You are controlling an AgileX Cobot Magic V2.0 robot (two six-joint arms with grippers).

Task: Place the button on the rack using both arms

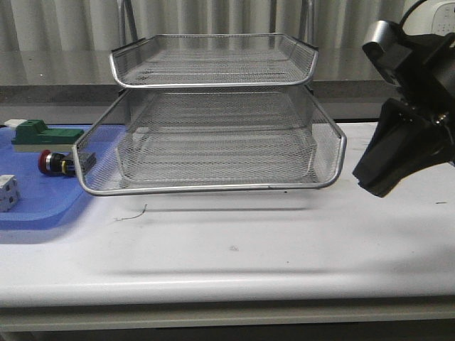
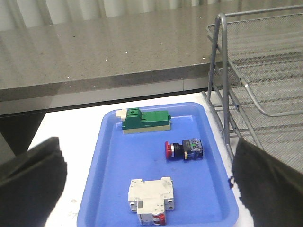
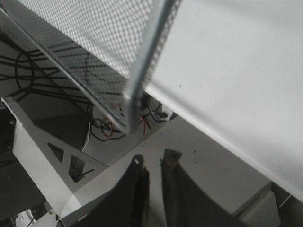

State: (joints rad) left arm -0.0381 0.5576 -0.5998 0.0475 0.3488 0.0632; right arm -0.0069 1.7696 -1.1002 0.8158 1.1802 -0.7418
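Button [image 1: 54,162], seen from the front, lies on its side on a flat blue tray [image 1: 28,209] at the left of a white table [image 1: 234,249], its red cap pointing left and its rear end just beside the lower corner of the wire-mesh rack [image 1: 213,135]. A green-and-beige block [image 1: 39,133] sits behind it on the tray and a white cube [image 1: 7,192] sits nearer the front edge. The right arm [image 1: 409,114] hangs at the right of the rack, apart from it. From the left wrist view, the left gripper [image 2: 151,189] has its two dark fingers [image 2: 31,182] spread wide above the tray (nothing between them), with the button [image 2: 183,150] lying between the green block [image 2: 144,120] and a white breaker-like part [image 2: 151,195], close to the rack's frame [image 2: 222,85]. From the right wrist view, the right gripper [image 3: 152,189] shows its fingers nearly together, holding nothing, below a mesh edge of the rack [image 3: 142,71].
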